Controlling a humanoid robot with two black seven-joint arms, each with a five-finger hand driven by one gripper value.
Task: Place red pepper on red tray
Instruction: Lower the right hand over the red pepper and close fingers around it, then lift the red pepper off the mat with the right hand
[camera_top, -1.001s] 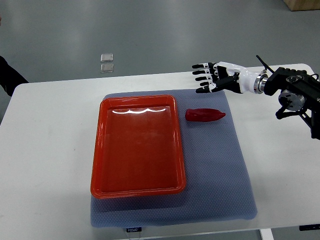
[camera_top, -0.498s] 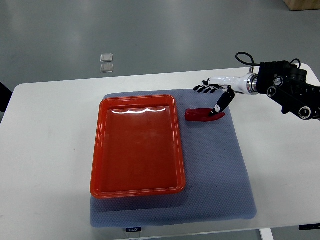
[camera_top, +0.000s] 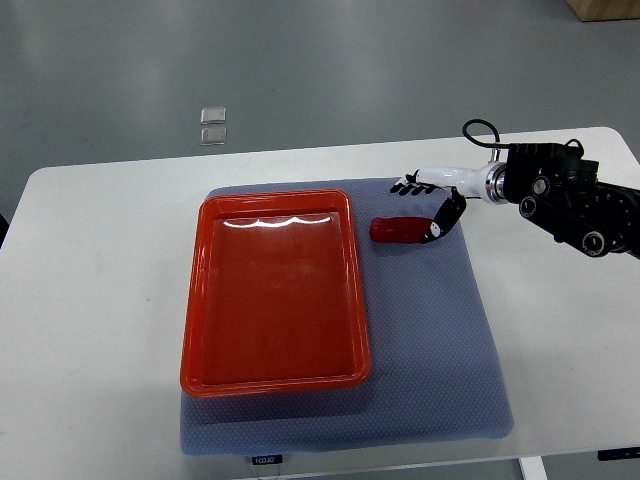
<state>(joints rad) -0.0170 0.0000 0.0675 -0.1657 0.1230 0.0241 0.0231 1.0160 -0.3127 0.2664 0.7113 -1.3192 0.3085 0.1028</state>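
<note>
While the red pepper (camera_top: 399, 232) lies on the grey mat (camera_top: 440, 330) just right of the red tray (camera_top: 274, 290), your right hand (camera_top: 432, 203) hangs over its tip, fingers spread, gripping nothing.

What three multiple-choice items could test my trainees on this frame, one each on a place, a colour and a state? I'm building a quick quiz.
1. Where does the glossy red pepper lie?
A. inside the tray
B. on the mat, right of the tray
C. on the bare table

2. What colour is the textured fabric mat under the rectangular red plastic tray?
A. blue-grey
B. green
C. yellow

3. What is the state of the tray?
A. empty
B. holds the pepper
C. flipped over

Answers:
1 B: the pepper rests on the mat beside the tray's right rim, with the right hand at its right end.
2 A: blue-grey fabric shows all round the tray.
3 A: only bare red floor shows inside it.
</note>
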